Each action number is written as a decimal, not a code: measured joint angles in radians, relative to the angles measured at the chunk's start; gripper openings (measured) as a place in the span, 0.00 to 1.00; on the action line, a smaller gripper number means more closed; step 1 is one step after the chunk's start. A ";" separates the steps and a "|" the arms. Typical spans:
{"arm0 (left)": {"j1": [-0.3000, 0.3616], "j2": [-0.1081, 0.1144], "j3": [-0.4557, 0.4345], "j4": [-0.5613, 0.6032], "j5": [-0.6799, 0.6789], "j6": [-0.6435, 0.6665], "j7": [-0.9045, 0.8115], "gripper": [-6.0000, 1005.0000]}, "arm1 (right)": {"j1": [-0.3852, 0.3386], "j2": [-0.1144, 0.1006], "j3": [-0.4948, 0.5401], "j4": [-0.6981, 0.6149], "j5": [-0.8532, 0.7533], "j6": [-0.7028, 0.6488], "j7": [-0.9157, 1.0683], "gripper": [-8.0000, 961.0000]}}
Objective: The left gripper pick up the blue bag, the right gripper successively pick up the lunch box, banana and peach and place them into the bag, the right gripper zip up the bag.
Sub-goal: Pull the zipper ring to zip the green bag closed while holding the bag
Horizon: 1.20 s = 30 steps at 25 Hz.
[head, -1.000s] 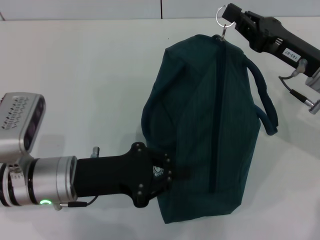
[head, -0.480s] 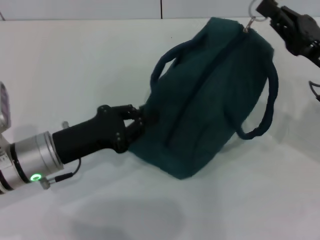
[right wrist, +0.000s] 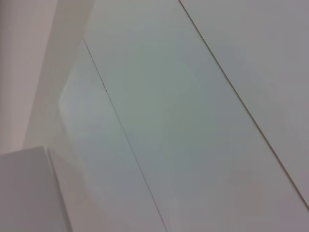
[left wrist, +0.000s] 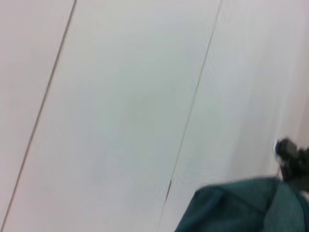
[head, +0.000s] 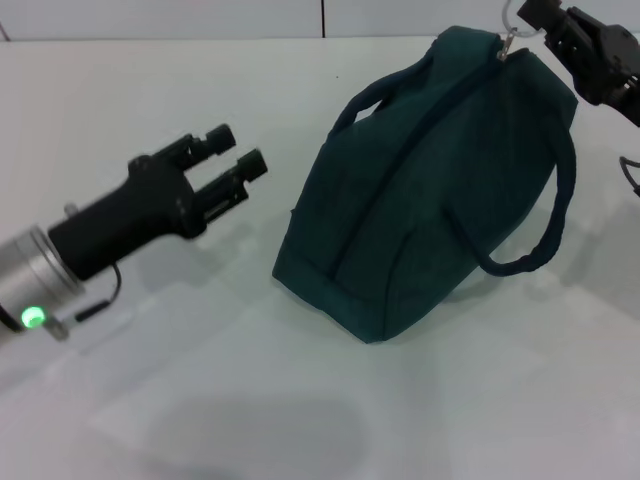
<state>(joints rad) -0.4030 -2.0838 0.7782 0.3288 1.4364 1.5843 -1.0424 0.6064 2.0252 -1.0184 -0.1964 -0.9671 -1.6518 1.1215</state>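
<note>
In the head view the blue bag (head: 430, 180) rests on the white counter (head: 200, 400), zipped closed, with its long axis running from the near left corner up toward the far right, where the zipper's ring pull (head: 511, 25) sits at its high end. One loop handle (head: 545, 215) hangs off the right side and the other arches over the left side. The left end effector (head: 235, 160) hovers to the left of the bag, apart from it, its two fingers spread and empty, pointing toward the bag. The right end effector (head: 535, 18) is at the far right corner, pinching the ring pull. In the left wrist view a teal corner of the bag (left wrist: 241, 208) shows, with the other arm's dark fingers (left wrist: 292, 157) just beyond it. The right wrist view shows only pale panels with thin seams.
</note>
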 joint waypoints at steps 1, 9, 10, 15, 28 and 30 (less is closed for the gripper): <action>-0.002 0.001 0.006 0.033 0.007 0.000 -0.032 0.46 | 0.002 0.000 0.000 0.000 0.000 0.004 0.001 0.08; -0.041 -0.002 0.118 0.536 0.203 -0.056 -0.581 0.77 | 0.017 0.002 0.004 0.008 0.000 0.046 0.007 0.09; -0.050 -0.002 0.137 0.604 0.237 -0.063 -0.659 0.78 | 0.017 0.002 0.005 0.009 0.000 0.051 0.007 0.09; -0.117 -0.002 0.275 1.026 0.482 -0.104 -1.180 0.81 | 0.023 0.003 0.006 0.011 0.001 0.070 0.007 0.09; -0.272 -0.006 0.735 1.396 0.905 -0.129 -1.797 0.81 | 0.037 0.003 -0.002 0.012 0.022 0.097 0.009 0.09; -0.278 -0.006 0.752 1.391 0.921 -0.145 -1.814 0.81 | 0.039 0.003 -0.003 0.013 0.023 0.097 0.010 0.09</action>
<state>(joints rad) -0.6810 -2.0903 1.5298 1.7197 2.3578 1.4393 -2.8562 0.6450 2.0279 -1.0212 -0.1839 -0.9443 -1.5552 1.1317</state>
